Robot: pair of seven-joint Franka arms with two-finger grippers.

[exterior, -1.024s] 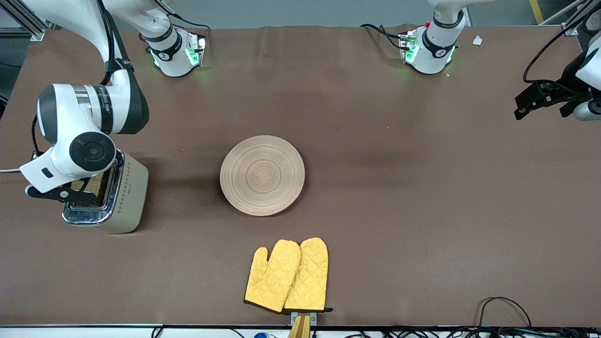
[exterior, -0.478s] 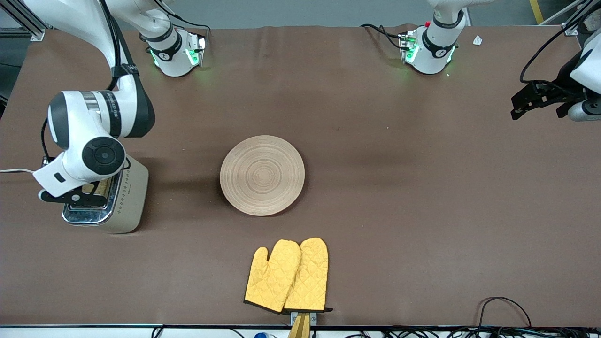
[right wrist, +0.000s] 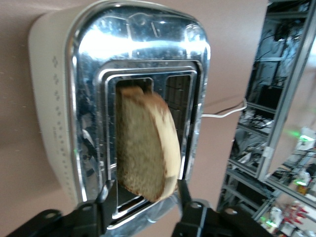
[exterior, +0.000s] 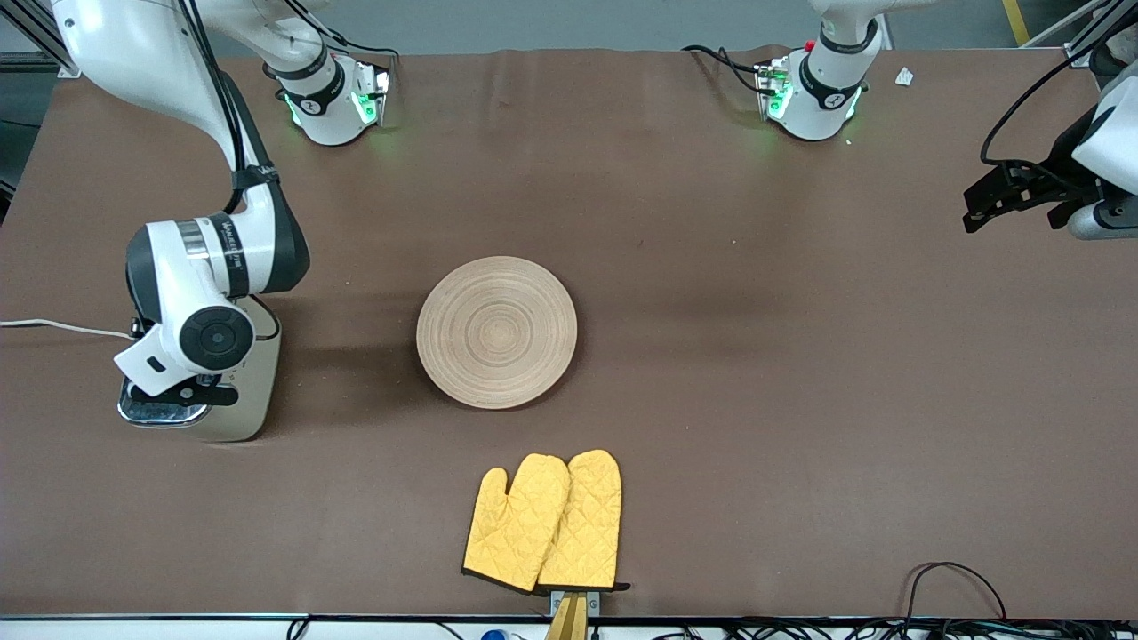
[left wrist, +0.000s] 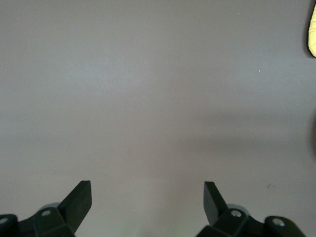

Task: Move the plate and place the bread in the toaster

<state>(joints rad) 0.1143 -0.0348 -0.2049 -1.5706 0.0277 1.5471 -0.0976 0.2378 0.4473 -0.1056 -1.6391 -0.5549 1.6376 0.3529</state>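
Observation:
The toaster (exterior: 253, 391) stands at the right arm's end of the table, its chrome top (right wrist: 98, 49) facing the right wrist view. My right gripper (exterior: 182, 391) hovers over it, opening around the bread (right wrist: 143, 148), a brown slice that stands tilted with its lower part in one slot, between my right gripper's fingers (right wrist: 143, 195). In the front view the arm hides the bread. The round wooden plate (exterior: 496, 332) lies bare at the table's middle. My left gripper (exterior: 978, 209) waits open and empty over the left arm's end of the table, with only brown cloth under it (left wrist: 148, 197).
A pair of yellow oven mitts (exterior: 544, 522) lies nearer the front camera than the plate; one edge shows in the left wrist view (left wrist: 312, 29). The toaster's white cord (exterior: 53, 326) runs off the table's end. Cables lie along the front edge (exterior: 951, 587).
My right arm's wrist has swung over the toaster toward the front camera and the plate's side, and it now hides the bread in the front view. My left gripper has shifted slightly.

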